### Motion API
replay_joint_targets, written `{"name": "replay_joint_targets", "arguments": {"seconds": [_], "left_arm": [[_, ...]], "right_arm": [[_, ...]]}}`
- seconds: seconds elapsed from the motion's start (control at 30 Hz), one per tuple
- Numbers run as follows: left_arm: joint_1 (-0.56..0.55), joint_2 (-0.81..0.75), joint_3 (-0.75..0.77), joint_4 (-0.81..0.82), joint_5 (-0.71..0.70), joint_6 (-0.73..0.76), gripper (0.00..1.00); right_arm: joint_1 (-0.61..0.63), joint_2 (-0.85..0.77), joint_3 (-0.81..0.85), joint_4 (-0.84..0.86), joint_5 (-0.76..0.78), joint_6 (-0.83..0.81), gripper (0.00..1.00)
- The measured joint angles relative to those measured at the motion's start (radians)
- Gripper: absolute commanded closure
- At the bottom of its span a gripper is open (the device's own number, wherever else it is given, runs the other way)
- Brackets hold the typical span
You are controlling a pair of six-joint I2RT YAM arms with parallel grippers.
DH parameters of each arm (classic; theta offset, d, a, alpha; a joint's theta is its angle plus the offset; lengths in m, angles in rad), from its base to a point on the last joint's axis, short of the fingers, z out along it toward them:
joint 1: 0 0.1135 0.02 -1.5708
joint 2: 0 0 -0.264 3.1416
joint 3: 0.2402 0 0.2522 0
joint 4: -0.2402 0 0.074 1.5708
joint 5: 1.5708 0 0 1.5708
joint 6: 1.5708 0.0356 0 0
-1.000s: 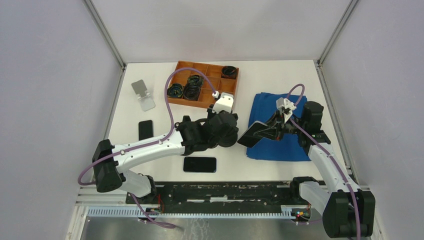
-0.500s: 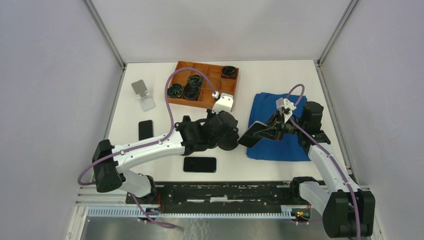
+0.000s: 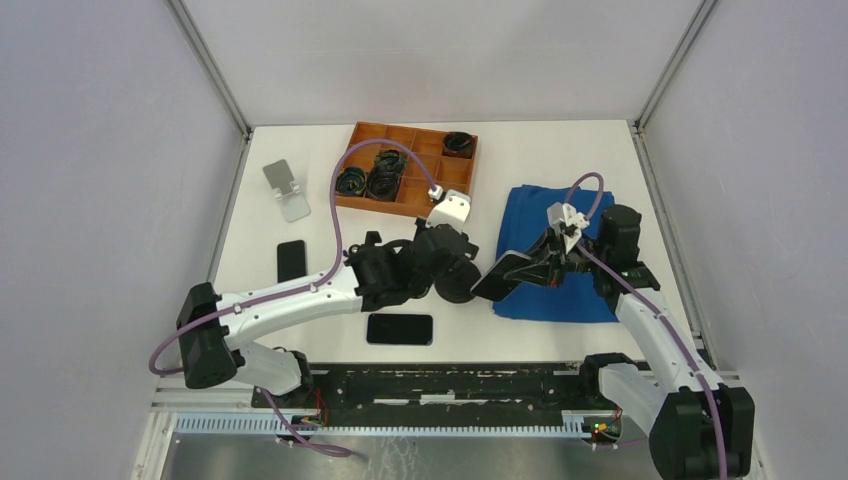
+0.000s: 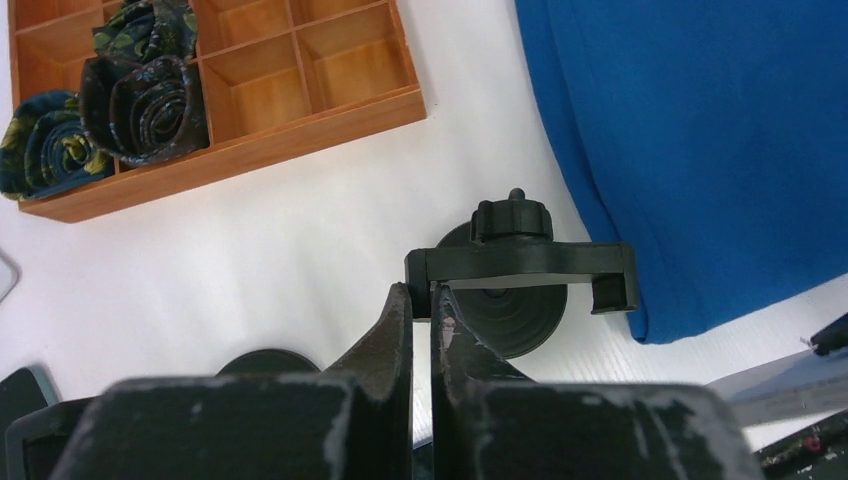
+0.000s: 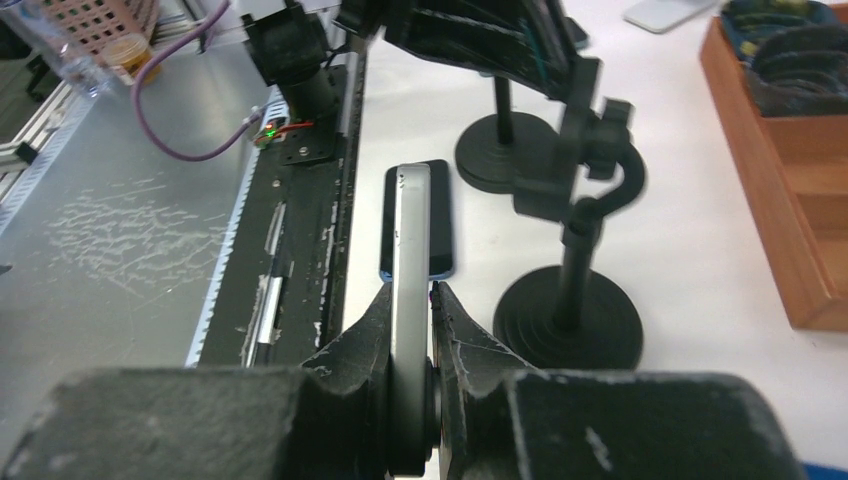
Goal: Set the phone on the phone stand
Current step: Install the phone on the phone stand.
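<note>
A black phone stand [image 3: 458, 287] with a round base and a clamp cradle stands at the table's middle. My left gripper [image 3: 450, 262] is shut on the left end of its cradle [image 4: 525, 260], as the left wrist view [image 4: 421, 300] shows. My right gripper [image 3: 532, 267] is shut on a grey-edged phone [image 3: 500, 275] and holds it tilted in the air just right of the stand. In the right wrist view the phone [image 5: 411, 220] stands edge-on between my fingers [image 5: 410, 295], with the stand [image 5: 585, 190] to its right.
An orange compartment tray [image 3: 462, 178] with rolled items sits at the back. A blue cloth [image 3: 580, 285] lies under the right arm. A silver stand [image 3: 284, 190] is at back left. Two dark phones [image 3: 291, 259] [image 3: 399, 328] lie on the table. A second black round base [image 4: 265, 362] shows in the left wrist view.
My right gripper has carried the phone a little left towards the stand. My left arm has shifted slightly and its gripper has just closed on the stand.
</note>
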Motion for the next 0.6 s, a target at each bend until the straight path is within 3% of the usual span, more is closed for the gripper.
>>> {"name": "replay_joint_targets", "arguments": {"seconds": [0.1, 0.3, 0.43, 0.6], "left_arm": [[0.009, -0.014, -0.015, 0.026, 0.047, 0.032, 0.98], [0.027, -0.029, -0.034, 0.058, 0.11, 0.07, 0.98], [0.029, -0.031, -0.035, 0.066, 0.13, 0.076, 0.98], [0.029, -0.035, -0.04, 0.076, 0.154, 0.076, 0.98]], "right_arm": [[0.059, 0.002, 0.051, -0.101, 0.013, -0.074, 1.0], [0.218, 0.127, 0.349, -0.428, 0.105, -0.362, 1.0], [0.253, 0.201, 0.432, -0.476, 0.128, -0.432, 1.0], [0.298, 0.241, 0.432, -0.412, 0.187, -0.386, 1.0]]}}
